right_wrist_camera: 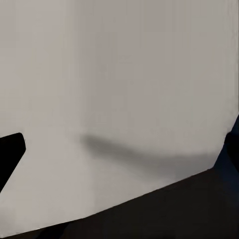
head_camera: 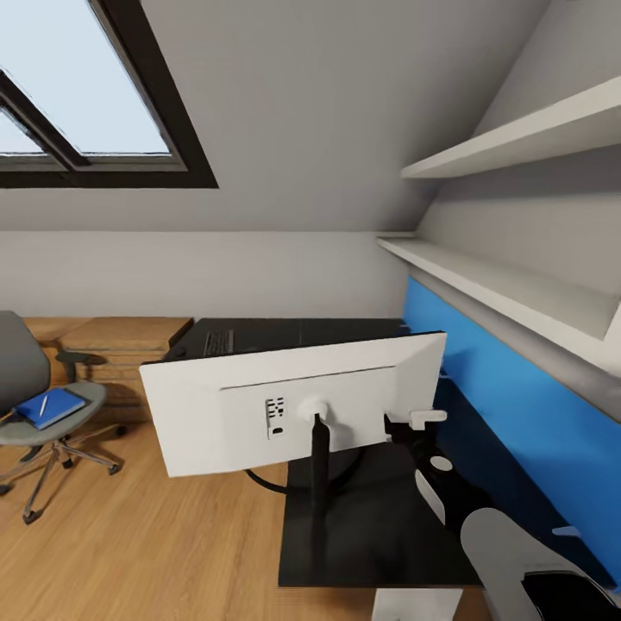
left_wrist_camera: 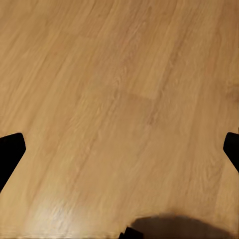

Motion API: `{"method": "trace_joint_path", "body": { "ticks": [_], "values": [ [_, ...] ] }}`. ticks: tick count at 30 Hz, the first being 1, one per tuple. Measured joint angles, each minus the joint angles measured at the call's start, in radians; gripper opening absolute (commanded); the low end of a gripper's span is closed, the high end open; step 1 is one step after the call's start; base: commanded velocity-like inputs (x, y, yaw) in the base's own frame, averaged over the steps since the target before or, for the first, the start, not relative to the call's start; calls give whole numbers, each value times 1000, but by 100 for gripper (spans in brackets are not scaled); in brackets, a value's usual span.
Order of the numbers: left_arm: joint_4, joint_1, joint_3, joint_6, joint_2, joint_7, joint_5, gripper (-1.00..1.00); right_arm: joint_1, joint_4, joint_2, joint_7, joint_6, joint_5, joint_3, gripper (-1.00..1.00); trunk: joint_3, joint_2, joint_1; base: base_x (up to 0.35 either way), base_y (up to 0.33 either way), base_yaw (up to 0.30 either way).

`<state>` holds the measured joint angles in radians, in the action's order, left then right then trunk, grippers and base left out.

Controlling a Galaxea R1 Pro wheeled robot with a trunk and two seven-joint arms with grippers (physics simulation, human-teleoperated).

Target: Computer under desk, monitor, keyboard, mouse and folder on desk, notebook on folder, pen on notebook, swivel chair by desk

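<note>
The monitor is seen from its white back, tilted, its thin black stem on the black desk; the right gripper is open in front of the monitor's back, near its lower right corner; the blue folder with the pen on it is lying on the swivel chair, well apart from the desk; the left gripper is held wide over the wood floor.

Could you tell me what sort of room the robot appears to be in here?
Probably an attic room used as a home office: a sloped grey ceiling with a dark-framed skylight, a black desk carrying a monitor, and a grey swivel chair on the wood floor.
</note>
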<state>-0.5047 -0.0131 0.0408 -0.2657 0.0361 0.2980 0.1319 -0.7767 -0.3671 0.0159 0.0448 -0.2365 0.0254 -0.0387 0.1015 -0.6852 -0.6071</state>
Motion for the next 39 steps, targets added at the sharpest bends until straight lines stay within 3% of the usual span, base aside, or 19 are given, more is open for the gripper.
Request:
{"method": "trace_joint_path", "body": {
  "ticks": [14, 26, 34, 39],
  "values": [
    [0, 0, 0, 1, 0, 0, 0, 100, 1, 1, -1, 0, -1, 0, 0, 100, 0, 0, 0, -17, -60, 35],
    [0, 0, 1, 0, 0, 0, -1, 100, 2, 1, -1, -3, -3, 0, -3, 100, 0, 0, 0, 0, -248, 167],
    [0, 0, -2, 1, 4, -1, -2, 100, 3, 1, 0, -11, -5, -1, -2, 100, 0, 0, 0, 0, -45, 22],
    [1, 0, -3, 1, 5, -2, -2, 100, 4, 1, -1, -28, -5, -58, -37, 100, 0, 0, 0, 0, -2, 1]
  ]
}}
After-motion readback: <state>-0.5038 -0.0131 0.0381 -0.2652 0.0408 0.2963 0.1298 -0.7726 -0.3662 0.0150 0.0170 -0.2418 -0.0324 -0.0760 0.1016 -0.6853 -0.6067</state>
